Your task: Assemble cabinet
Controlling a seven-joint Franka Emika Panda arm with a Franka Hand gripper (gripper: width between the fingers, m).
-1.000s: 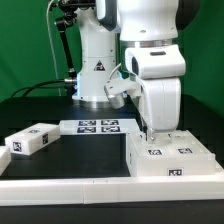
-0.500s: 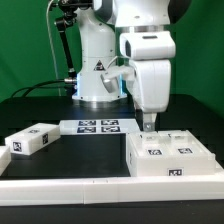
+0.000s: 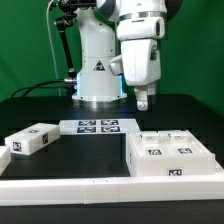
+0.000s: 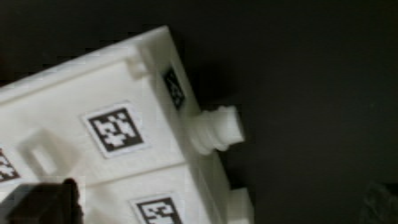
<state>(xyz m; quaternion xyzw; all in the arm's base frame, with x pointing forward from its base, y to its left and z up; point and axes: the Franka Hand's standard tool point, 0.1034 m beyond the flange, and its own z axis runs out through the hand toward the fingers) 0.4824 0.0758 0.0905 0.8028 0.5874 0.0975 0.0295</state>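
The white cabinet body (image 3: 172, 155) lies at the exterior view's right front, with several square tags on its top and front. My gripper (image 3: 143, 102) hangs in the air above its far left corner, apart from it and holding nothing. In the wrist view the body (image 4: 71, 100) fills the left half, tags up, with a short round peg (image 4: 222, 126) sticking out of its side. One dark finger (image 4: 43, 204) shows at the edge, over the white surface; the jaws stand apart. A separate long white cabinet piece (image 3: 30, 140) lies at the exterior view's left.
The marker board (image 3: 97, 126) lies flat on the black table in front of the white robot base (image 3: 97, 70). A low white rail (image 3: 60, 185) runs along the front edge. A black stand (image 3: 62, 45) rises at the back left.
My gripper has risen a little from the cabinet body's top and moved farther toward the exterior view's back. The body and the loose piece have not moved.
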